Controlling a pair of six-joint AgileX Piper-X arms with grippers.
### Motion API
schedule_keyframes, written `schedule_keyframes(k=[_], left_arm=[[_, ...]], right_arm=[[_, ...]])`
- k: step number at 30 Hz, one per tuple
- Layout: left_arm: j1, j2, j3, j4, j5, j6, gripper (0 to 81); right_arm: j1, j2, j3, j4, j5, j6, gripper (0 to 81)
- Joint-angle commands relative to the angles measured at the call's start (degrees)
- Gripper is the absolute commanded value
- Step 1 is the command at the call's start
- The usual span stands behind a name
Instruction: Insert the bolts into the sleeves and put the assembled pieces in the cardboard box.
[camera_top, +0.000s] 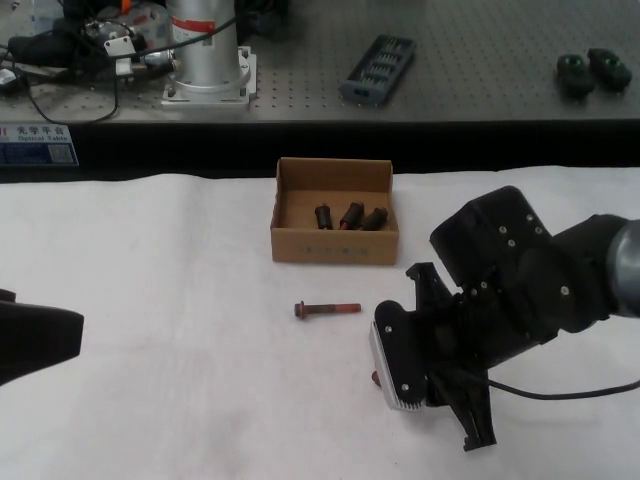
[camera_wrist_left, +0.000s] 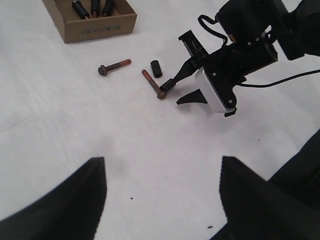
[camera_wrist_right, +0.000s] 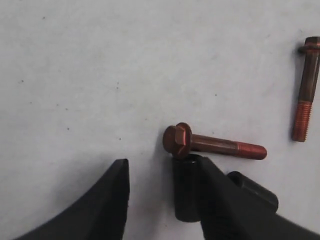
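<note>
High view: we see one bolt (camera_top: 328, 308) lying before the cardboard box (camera_top: 335, 245). Left wrist view: the right gripper (camera_wrist_left: 172, 96), parted and empty, is over a black sleeve beside the head of a second bolt (camera_wrist_left: 151, 83) (another sleeve (camera_wrist_left: 156, 68) just beyond). Right wrist view: closing off-centre might flick it away.

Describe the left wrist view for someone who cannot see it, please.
The right pincer, open, sits at the head of a reddish bolt lying on white cloth, a short black sleeve close by. A second bolt lies nearer the cardboard box, which holds three dark pieces; the left pincer frames the foreground, open.
</note>
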Motion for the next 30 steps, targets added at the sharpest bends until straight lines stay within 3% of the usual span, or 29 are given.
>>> schedule_keyframes(k=[1, 8, 14, 30], left_arm=[[-0.34, -0.31, -0.28, -0.41, 0.49, 1.15, 47.4], [-0.34, -0.31, -0.28, -0.41, 0.49, 1.52, 47.4], [-0.34, -0.31, -0.28, -0.41, 0.49, 1.52, 47.4], [-0.34, -0.31, -0.28, -0.41, 0.49, 2.79, 47.4]], right_arm=[[-0.41, 0.23, -0.22, -0.47, -0.3, -0.48, 32.8], [-0.57, 1.14, -0.22, -1.84, -0.3, -0.48, 32.7], [-0.71, 1.32, -0.22, -3.4, -0.42, -0.48, 25.3], [-2.5, 3.53, -0.22, -3.86, 0.44, -1.82, 25.1]])
